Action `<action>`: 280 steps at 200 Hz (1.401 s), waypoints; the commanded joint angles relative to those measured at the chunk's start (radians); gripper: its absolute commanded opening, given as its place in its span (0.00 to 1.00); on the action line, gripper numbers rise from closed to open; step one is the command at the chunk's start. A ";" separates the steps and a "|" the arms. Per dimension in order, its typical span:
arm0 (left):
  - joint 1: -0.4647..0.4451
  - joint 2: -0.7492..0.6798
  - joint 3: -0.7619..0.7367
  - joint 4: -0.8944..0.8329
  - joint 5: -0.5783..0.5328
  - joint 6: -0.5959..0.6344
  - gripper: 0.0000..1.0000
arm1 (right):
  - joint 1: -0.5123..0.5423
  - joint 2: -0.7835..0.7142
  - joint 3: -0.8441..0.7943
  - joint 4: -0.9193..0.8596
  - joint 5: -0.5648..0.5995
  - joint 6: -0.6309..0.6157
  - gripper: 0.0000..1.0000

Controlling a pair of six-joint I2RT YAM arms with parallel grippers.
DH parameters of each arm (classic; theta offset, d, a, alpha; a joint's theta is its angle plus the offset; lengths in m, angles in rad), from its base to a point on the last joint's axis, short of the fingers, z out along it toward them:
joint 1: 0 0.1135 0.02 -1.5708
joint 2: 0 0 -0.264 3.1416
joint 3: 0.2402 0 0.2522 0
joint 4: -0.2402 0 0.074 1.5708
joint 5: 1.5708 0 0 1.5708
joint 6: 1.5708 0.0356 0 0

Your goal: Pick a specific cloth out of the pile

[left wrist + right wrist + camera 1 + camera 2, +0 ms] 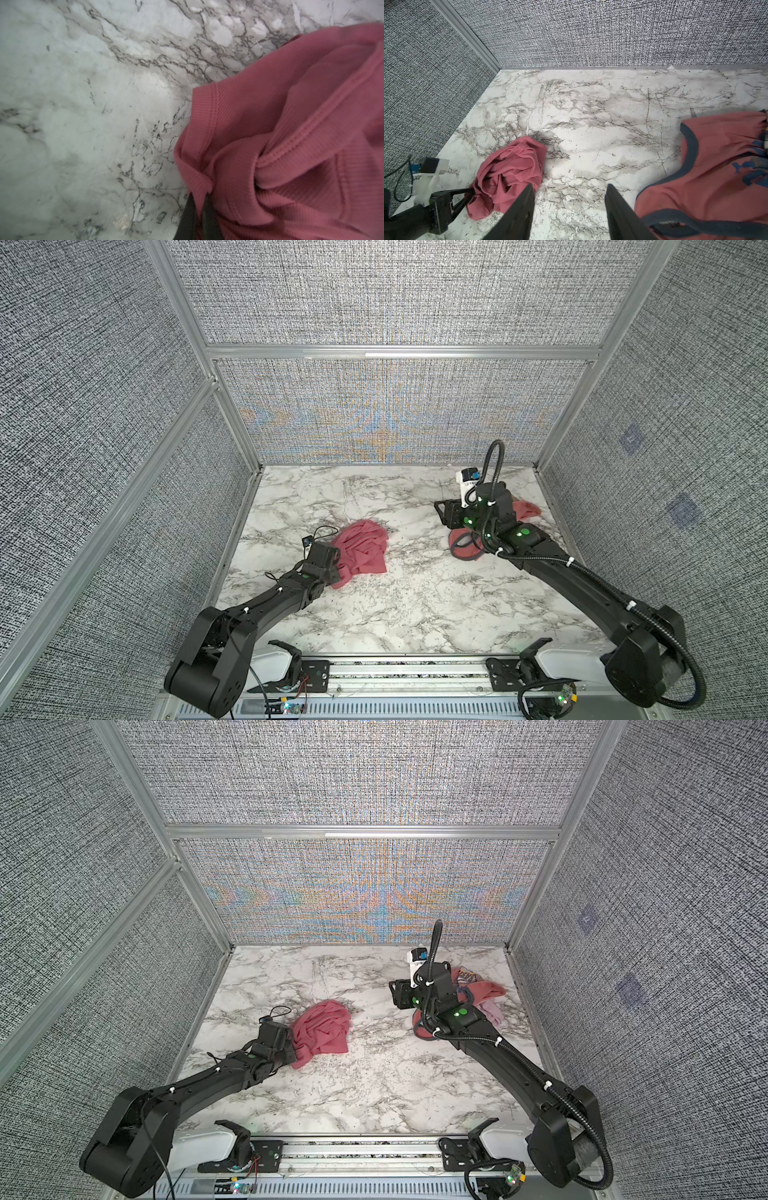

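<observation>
A hem fold of the cloth (510, 172) is seen clamped between the closed jaws of the left gripper (472, 192), low over the table (415, 605). In the left wrist view, ribbed rose-red fabric is bunched right at the fingertips. From there the rest of the cloth is spread ahead of the fingers as a crumpled heap resting on the marble, its longer span roughly in line with them. The coming move is judged to turn on this. A pull back along the fingers' own line, or a lift, would draw the heap after the grip. The left arm is plainly the nearer one.

Beyond the heap, bare table is crossed. Well apart on the far side, the right gripper (570, 187) is held half open with nothing between its jaws. Just beside it lies the pile (486, 994), its salmon garment (716, 166) edged in dark blue-grey. No contact between cloth and pile is seen.
</observation>
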 commanded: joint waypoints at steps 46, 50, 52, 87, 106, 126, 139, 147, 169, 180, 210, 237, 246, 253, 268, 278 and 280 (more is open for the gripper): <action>0.001 -0.090 0.079 -0.143 -0.043 -0.032 0.50 | -0.001 -0.008 -0.011 0.025 0.001 0.013 0.56; 0.002 -0.098 0.090 -0.158 -0.047 -0.031 0.52 | -0.001 -0.006 -0.010 0.026 0.001 0.014 0.56; 0.001 -0.103 0.094 -0.167 -0.050 -0.031 0.52 | -0.001 -0.005 -0.012 0.027 0.001 0.013 0.56; 0.000 -0.171 0.158 -0.169 0.020 0.051 0.52 | -0.001 -0.005 -0.025 0.045 -0.002 0.019 0.56; -0.011 -0.173 0.196 -0.127 0.064 0.067 0.52 | -0.001 -0.013 -0.038 0.052 0.000 0.023 0.56; -0.073 -0.111 0.265 -0.096 0.044 0.111 0.52 | -0.001 -0.027 -0.054 0.053 0.004 0.021 0.56; -0.135 -0.035 0.333 -0.096 0.011 0.140 0.52 | -0.001 -0.040 -0.063 0.050 0.015 0.017 0.56; -0.169 0.024 0.378 -0.097 0.004 0.157 0.52 | -0.001 -0.049 -0.067 0.044 0.022 0.013 0.57; -0.235 0.189 0.492 -0.098 0.018 0.181 0.49 | -0.003 -0.076 -0.080 0.024 0.046 -0.001 0.57; -0.256 0.253 0.527 -0.076 0.028 0.189 0.49 | -0.003 -0.092 -0.089 0.015 0.057 -0.010 0.57; -0.288 0.395 0.616 -0.046 0.052 0.202 0.48 | -0.007 -0.128 -0.110 -0.023 0.089 -0.026 0.58; -0.301 0.489 0.692 -0.076 0.037 0.227 0.48 | -0.013 -0.150 -0.118 -0.034 0.099 -0.036 0.58; -0.301 0.510 0.707 -0.079 0.039 0.232 0.48 | -0.015 -0.153 -0.118 -0.037 0.101 -0.040 0.58; -0.303 0.523 0.715 -0.079 0.040 0.235 0.48 | -0.016 -0.153 -0.118 -0.039 0.101 -0.041 0.59; -0.303 0.550 0.732 -0.088 0.033 0.240 0.47 | -0.019 -0.151 -0.118 -0.040 0.101 -0.044 0.59; -0.303 0.565 0.741 -0.100 0.024 0.240 0.46 | -0.019 -0.150 -0.118 -0.039 0.100 -0.044 0.59; -0.303 0.568 0.743 -0.103 0.022 0.240 0.46 | -0.019 -0.148 -0.118 -0.038 0.100 -0.044 0.59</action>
